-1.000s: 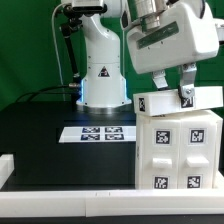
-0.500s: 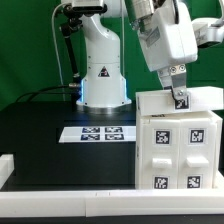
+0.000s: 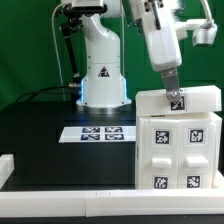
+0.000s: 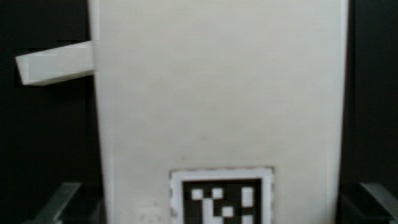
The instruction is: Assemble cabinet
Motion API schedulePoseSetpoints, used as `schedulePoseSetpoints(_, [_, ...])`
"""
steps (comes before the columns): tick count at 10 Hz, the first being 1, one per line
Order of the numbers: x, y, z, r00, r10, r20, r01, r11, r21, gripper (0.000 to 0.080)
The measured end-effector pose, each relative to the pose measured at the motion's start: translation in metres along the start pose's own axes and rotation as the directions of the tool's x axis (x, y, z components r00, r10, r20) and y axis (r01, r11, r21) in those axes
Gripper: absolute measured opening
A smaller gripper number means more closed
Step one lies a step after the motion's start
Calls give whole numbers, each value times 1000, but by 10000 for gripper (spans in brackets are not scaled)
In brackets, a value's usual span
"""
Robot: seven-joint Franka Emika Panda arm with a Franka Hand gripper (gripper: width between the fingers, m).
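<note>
- The cabinet [image 3: 178, 140], a large white plastic box body with raised white blocks on its front and several black-and-white square tags, is seen standing on the black table [image 3: 45, 135] at the exterior view's right, near the front edge.
- A flat white plastic top panel [image 3: 180, 101] is seen lying across the top of the cabinet, and one square tag is carried on its upper face.
- The two-finger gripper [image 3: 172, 88] of the white robot arm [image 3: 160, 35] is lowered onto that top panel, with its dark fingers reaching down on either side of it at the tagged spot.
- In the wrist view the same white panel [image 4: 217, 100] fills the middle of the picture, and its tag [image 4: 219, 198] is seen between the two dark fingertips [image 4: 61, 202].
- The jaws are spread wide, one on each side of the panel, and the panel is pinched between them.
- A small white ledge or block [image 4: 57, 65] is seen jutting out from one side of the panel in the wrist view; what it belongs to cannot be told.
- The marker board [image 3: 97, 132], a thin flat white strip with printed tags, is seen lying on the table just beside the cabinet, toward the exterior view's left.
- The white pedestal base of the arm [image 3: 103, 70] is seen behind the marker board, in front of a green backdrop [image 3: 30, 50].
- A low white rail [image 3: 60, 185] is seen along the front of the table.
</note>
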State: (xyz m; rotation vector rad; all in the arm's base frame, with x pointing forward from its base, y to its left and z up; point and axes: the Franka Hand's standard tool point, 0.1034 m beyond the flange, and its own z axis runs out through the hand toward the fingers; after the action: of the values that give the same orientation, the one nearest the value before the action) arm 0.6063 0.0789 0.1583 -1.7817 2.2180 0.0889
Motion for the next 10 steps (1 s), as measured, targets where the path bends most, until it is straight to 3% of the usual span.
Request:
schedulePoseSetpoints(1, [0,0,0,1000,-20,0,20,1000,-1,617])
schedulePoseSetpoints(2, [-1,0,0,1000,-28,0,28,1000,0,617])
schedulePoseSetpoints(3, [-4,-2,-6,999,-44,10,44,999,11,764])
schedulePoseSetpoints(6, [-14,-8,-24,998,-32,50,30,998,51,797])
schedulePoseSetpoints(8, [-14,-7,-22,995,-88,46,86,995,51,797])
schedulePoseSetpoints(9, [-14,-6,-22,989,-140,43,139,990,39,797])
schedulePoseSetpoints(10, [-17,-6,-25,959,-279,46,279,960,11,797])
